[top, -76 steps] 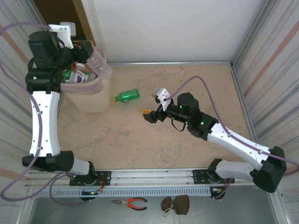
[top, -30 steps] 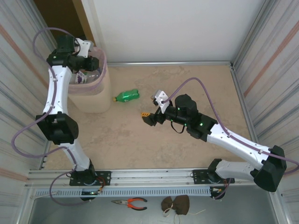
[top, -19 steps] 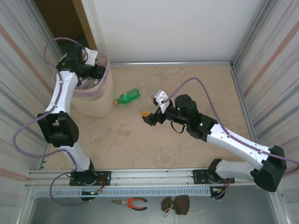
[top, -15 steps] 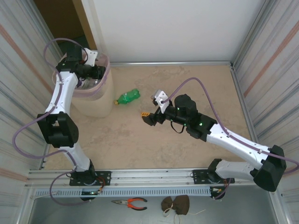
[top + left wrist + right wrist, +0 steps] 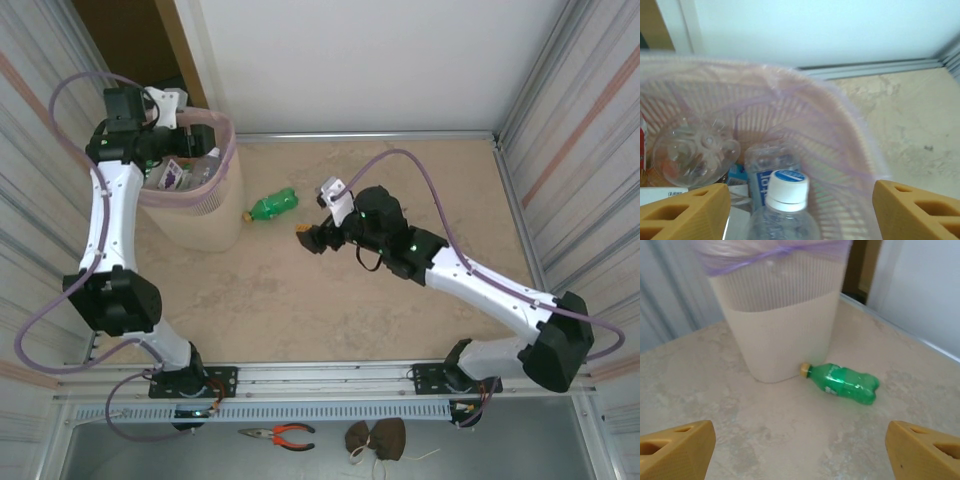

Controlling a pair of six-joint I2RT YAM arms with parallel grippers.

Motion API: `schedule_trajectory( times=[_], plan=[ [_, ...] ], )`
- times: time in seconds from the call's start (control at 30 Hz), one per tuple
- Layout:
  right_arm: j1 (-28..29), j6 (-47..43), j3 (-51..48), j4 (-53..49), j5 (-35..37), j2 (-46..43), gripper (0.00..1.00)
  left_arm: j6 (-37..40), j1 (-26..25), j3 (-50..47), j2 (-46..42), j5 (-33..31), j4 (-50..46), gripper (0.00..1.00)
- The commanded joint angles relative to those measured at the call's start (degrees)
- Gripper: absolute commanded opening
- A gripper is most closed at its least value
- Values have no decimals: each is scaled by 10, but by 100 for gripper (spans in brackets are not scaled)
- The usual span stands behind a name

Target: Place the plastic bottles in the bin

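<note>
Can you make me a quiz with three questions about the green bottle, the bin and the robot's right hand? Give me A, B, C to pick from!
1. Where is the green bottle?
A) inside the bin
B) on the table, beside the bin
C) in a gripper

2. What colour is its cap?
A) blue
B) yellow
C) red

3. How is the right gripper?
A) shut on the bottle
B) shut, empty
C) open, empty

Answers:
1 B: it lies on its side on the table, cap toward the bin.
2 B: the cap looks yellow in the right wrist view.
3 C: its fingers stand wide apart with nothing between them.
</note>
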Motion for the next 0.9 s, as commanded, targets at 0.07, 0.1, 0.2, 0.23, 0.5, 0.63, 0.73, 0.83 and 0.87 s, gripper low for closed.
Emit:
schedule_trajectory(
  times=[0.07,0.1,0.2,0.23,0.5,0.63,0.73,0.83,0.87],
  plan=[
    [-51,198,78,-76,43,67,84,-13,13,9,-58,43,-10,75],
    [-58,236,94,-91,44,84,83,-12,13,6,-68,48,-12,75],
    [-75,321,141,-126,51,135,82,-12,13,-16,-96,61,-12,75],
    [-75,343,156,-134,64,149,82,-13,14,-26,-106,64,-11,75],
    [-71,561,302,-239,182,291,84,-18,12,-158,-196,71,40,74],
    [-71,645,380,-298,189,369,83,-30,7,-249,-240,66,108,73],
    [-68,706,434,-324,177,425,84,-36,2,-316,-269,90,173,73],
    [-66,746,488,-341,165,474,85,-26,-8,-365,-295,91,219,73],
    [-65,756,501,-343,164,487,85,-22,-10,-378,-303,89,235,73]
  ],
)
